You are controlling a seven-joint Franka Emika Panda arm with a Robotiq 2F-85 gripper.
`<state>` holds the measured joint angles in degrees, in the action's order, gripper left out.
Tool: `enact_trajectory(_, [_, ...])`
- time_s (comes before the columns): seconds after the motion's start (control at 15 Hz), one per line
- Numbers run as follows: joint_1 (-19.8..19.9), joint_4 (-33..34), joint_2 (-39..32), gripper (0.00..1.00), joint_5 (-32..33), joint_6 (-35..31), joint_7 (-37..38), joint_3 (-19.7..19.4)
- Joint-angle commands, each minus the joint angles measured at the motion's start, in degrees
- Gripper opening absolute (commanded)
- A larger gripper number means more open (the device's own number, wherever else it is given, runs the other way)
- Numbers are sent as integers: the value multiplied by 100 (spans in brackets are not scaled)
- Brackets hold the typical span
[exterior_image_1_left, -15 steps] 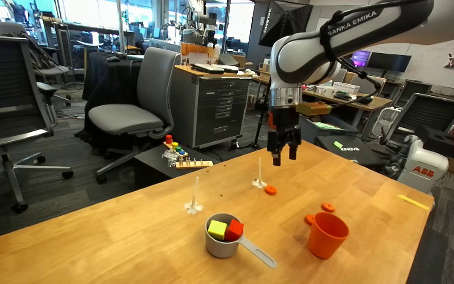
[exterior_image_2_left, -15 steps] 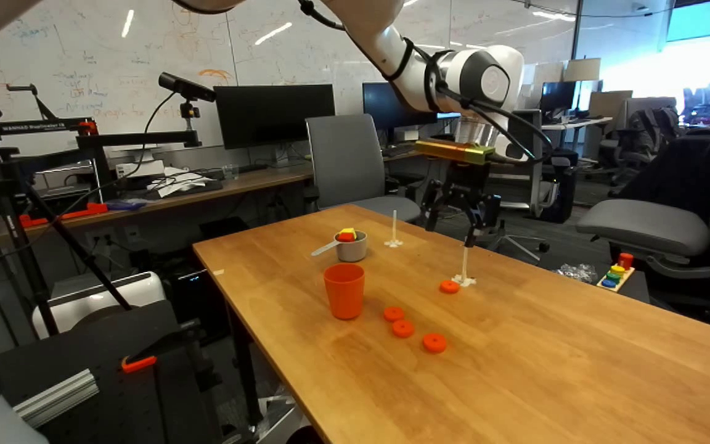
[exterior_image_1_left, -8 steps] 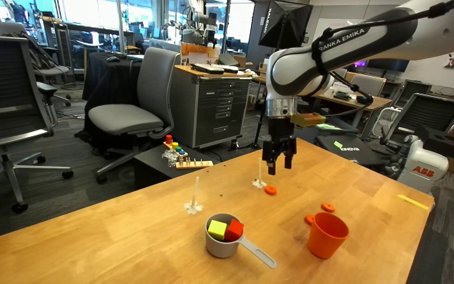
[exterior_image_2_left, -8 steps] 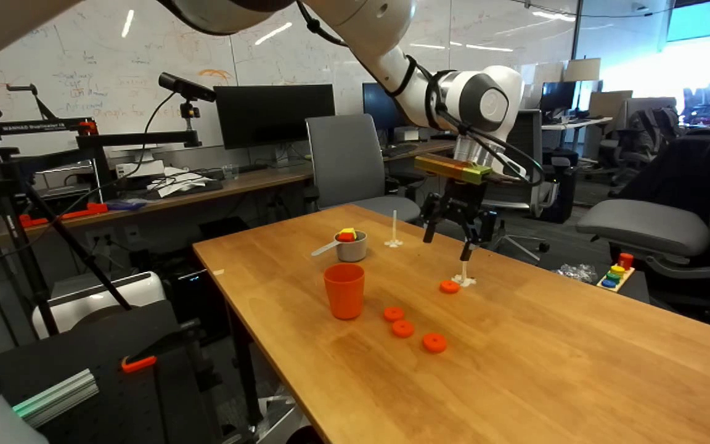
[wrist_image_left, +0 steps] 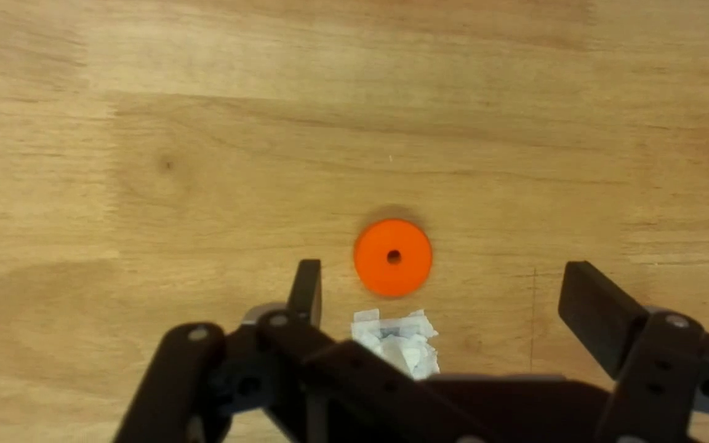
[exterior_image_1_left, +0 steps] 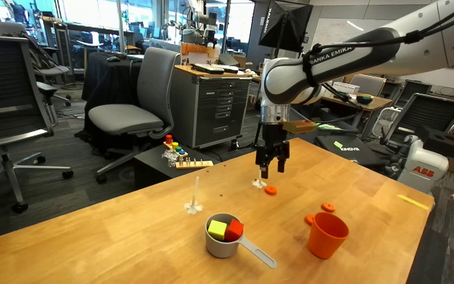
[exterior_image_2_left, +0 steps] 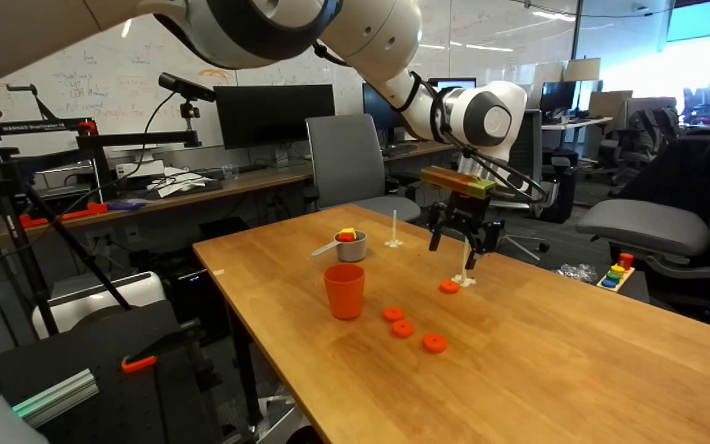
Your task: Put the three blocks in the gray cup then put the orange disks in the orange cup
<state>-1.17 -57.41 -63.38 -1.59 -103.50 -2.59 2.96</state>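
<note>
My gripper (exterior_image_1_left: 273, 174) is open and empty above the table, over a lone orange disk (exterior_image_1_left: 270, 190) by a white peg. In the wrist view this disk (wrist_image_left: 393, 257) lies between the finger lines, nearer the left finger. Several more orange disks (exterior_image_2_left: 402, 328) lie flat beside the orange cup (exterior_image_2_left: 344, 296); two (exterior_image_1_left: 328, 207) (exterior_image_1_left: 309, 219) show behind the cup in an exterior view. The orange cup (exterior_image_1_left: 326, 240) stands upright. The gray cup (exterior_image_1_left: 222, 249) holds the yellow-green block (exterior_image_1_left: 217, 230) and the red block (exterior_image_1_left: 234, 230). The green block is hidden.
Two thin white pegs are taped upright to the wooden table (exterior_image_1_left: 112, 244): one (exterior_image_1_left: 195, 193) behind the gray cup, one (exterior_image_2_left: 465, 271) right at my gripper. The taped peg base (wrist_image_left: 394, 338) shows under my gripper in the wrist view. The gray cup's handle points toward a table edge.
My gripper has moved down toward the table and closer to the peg and the lone disk, staying open. The cups, blocks and disks have not moved.
</note>
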Motion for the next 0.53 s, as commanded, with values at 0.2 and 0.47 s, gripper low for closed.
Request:
enact_trajectory(0.2, [21, 914, -596, 100, -132, 351, -3, 81])
enact_trajectory(0.47, [46, 1055, -745, 100, -152, 416, 0, 91])
